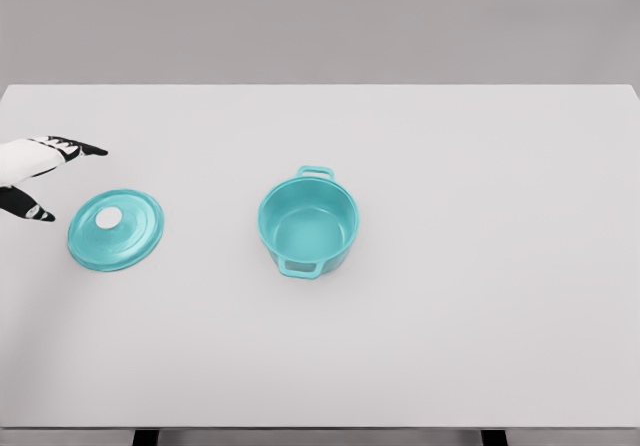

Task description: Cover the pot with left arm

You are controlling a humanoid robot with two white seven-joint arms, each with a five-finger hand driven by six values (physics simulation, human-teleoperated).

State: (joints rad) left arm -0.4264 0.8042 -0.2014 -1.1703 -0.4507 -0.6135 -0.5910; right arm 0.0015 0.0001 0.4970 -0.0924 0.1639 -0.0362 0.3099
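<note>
Currently left hand [40, 178] at counter's [480, 316] far left edge, fingers spread, holding nothing. Lid [116, 229] lies flat just right of and below it, not touching. Pot [308, 223] stands uncovered mid-counter, well apart from lid.

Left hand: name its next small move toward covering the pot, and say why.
Probably ease the left hand rightward and down onto the lid. The fingers are spread and hold nothing, the lid lies flat on the table just beside them, and the pot stands open, farther right.
</note>
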